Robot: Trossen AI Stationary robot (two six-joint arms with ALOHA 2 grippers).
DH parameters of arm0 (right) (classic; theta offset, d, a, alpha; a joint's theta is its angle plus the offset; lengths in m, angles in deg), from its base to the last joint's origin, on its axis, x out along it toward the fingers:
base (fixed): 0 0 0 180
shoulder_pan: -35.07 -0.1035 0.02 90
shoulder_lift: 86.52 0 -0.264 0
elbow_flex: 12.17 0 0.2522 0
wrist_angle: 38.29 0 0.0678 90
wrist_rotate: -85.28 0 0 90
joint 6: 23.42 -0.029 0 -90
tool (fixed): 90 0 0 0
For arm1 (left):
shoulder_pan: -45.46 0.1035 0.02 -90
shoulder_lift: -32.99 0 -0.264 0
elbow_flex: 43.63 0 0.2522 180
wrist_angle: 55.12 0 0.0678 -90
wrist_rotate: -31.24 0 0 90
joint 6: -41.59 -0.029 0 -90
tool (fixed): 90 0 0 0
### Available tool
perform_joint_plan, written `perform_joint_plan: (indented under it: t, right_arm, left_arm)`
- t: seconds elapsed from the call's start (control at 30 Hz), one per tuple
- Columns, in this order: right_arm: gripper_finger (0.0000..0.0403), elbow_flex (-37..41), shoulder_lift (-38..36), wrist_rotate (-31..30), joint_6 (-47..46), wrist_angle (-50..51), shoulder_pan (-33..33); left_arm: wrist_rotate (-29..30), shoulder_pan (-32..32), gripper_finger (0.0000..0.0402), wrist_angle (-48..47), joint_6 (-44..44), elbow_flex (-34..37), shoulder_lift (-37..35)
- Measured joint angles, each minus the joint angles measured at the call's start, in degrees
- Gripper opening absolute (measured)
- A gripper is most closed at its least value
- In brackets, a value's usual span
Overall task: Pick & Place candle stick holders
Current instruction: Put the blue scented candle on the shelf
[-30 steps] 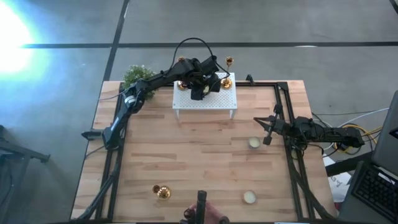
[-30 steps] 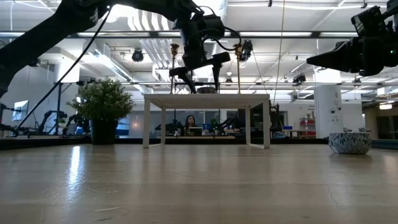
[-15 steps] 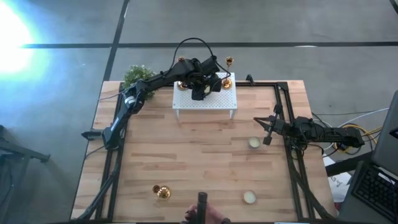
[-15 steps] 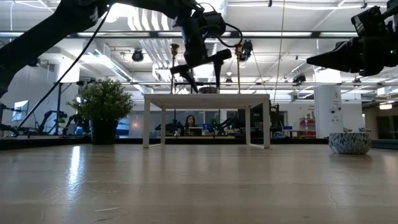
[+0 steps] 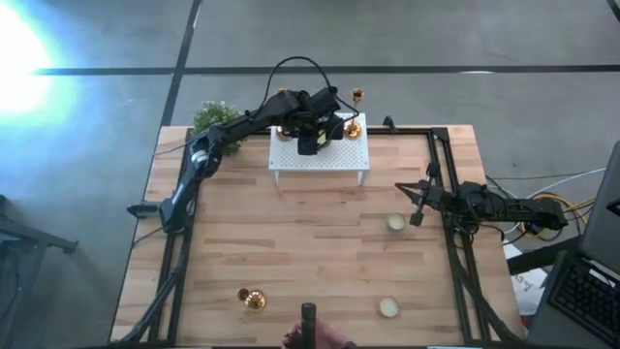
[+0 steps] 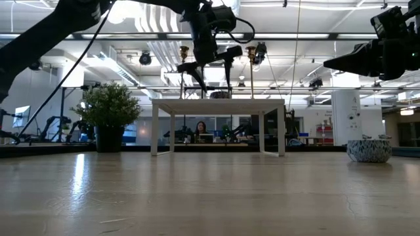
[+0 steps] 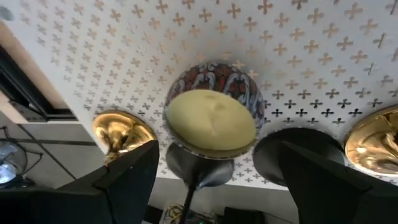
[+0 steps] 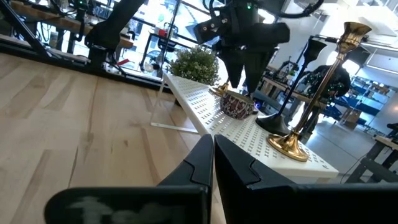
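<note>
On the white perforated rack (image 5: 320, 155) at the table's far side stand two gold candle stick holders (image 5: 355, 124) (image 5: 283, 131) and two black ones (image 7: 298, 155) (image 7: 199, 165), each on its round base. Among them on the rack sits a patterned bowl with a pale candle (image 7: 212, 118). My left gripper (image 7: 230, 186) hangs open over that bowl, pointing steeply down, fingers apart and touching nothing. Another gold holder (image 5: 252, 300) lies on the table near the front left. My right gripper (image 8: 212, 163) waits shut at the table's right edge.
A bushy potted plant (image 5: 215, 118) stands at the far left beside the rack. Two small candle bowls (image 5: 395, 223) (image 5: 388, 307) sit on the right half of the table. A person's hand holds a dark, post-like thing at the near edge. Bare wood lies in the table's middle.
My left gripper has risen a little above the rack and the bowl, staying open with nothing in it.
</note>
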State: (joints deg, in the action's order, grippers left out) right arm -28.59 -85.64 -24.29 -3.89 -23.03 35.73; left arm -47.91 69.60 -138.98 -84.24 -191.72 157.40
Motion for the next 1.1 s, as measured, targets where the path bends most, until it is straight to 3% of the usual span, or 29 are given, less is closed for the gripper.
perform_joint_plan:
  t: [0.3, 0.4, 0.53, 0.67, 0.87, 1.1]
  right_arm:
    - [0.0008, 0.00, 0.00, 0.01, 0.00, -0.02, 0.00]
    - [0.0008, 0.00, 0.02, 0.04, 0.00, -0.01, -0.02]
    - [0.0008, -0.01, 0.00, 0.00, 0.00, -0.02, 0.00]
    - [0.0008, 0.01, 0.02, -0.02, 0.00, -0.02, -0.01]
    - [0.0008, 0.00, 0.00, -0.02, 0.00, 0.00, 0.00]
    - [0.0008, 0.00, 0.00, 0.00, 0.00, 0.00, 0.00]
  left_arm:
    - [-0.10, -5.29, 0.0328, -3.54, 1.66, 0.00, -4.81]
    - [0.13, -8.29, 0.0328, -4.55, 8.08, 0.14, -7.85]
    - [-2.83, -12.33, 0.0328, -4.37, 23.80, 0.41, -11.46]
    - [-9.16, -15.37, 0.0328, -2.77, 45.42, 0.44, -14.23]
    - [-14.07, -17.25, 0.0328, 3.24, 75.99, 0.46, -16.81]
    - [-14.60, -17.28, 0.0328, 12.18, 98.35, 0.48, -16.67]
